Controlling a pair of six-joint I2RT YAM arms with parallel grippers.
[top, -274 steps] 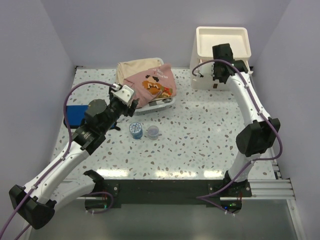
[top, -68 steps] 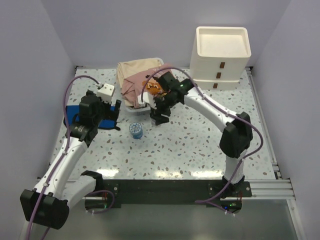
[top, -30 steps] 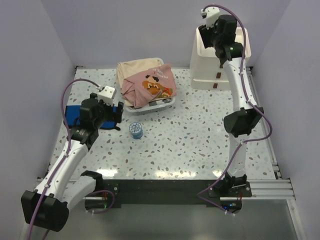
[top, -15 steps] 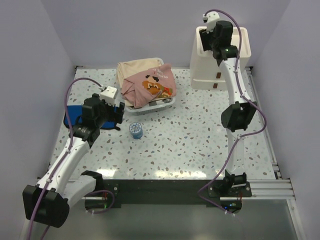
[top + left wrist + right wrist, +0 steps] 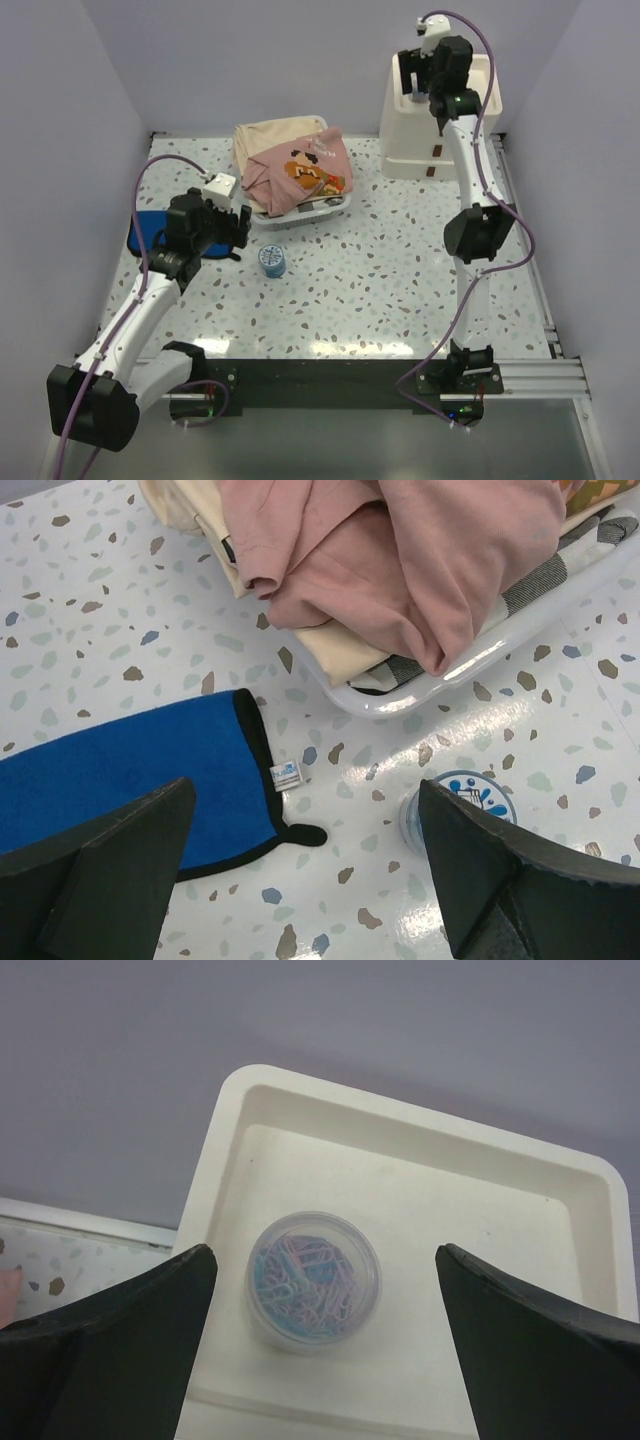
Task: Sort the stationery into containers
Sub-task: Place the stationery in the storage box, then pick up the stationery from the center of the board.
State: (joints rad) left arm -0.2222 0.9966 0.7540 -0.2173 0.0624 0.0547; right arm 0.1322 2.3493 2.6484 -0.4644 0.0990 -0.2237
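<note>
The right arm reaches up to the cream-white drawer unit point(image 5: 405, 150), which stands at the 1 o'clock corner of the counter point(image 5: 400, 270) with its three brown-handled drawers shut. The right pincer point(image 5: 322, 1251) hangs above the unit's square tray top point(image 5: 420, 1125) with its fingers spread wide and nothing between them. Straight below it, a small clear cup point(image 5: 313, 1280) full of pastel paper clips stands upright on the tray floor, toward the tray's 7 o'clock corner in the wrist view and apart from both fingers. The left pincer point(image 5: 305, 783) is also spread wide and holds nothing. It hovers over the counter's 9 o'clock side. Beneath it, a blue round tub with a patterned lid stands on the speckled surface near the right-hand finger. In the overhead view the tub sits toward 9 o'clock from the counter's middle. A blue cloth point(image 5: 130, 770) with black edging lies toward 9 o'clock of the tub and does not touch it. At 12 o'clock from the tub sits a clear basket point(image 5: 450, 675) piled with pink and beige clothes point(image 5: 420, 560), which spill over its rim. In the overhead view the basket lies toward the counter's far edge, at 11 o'clock.
</note>
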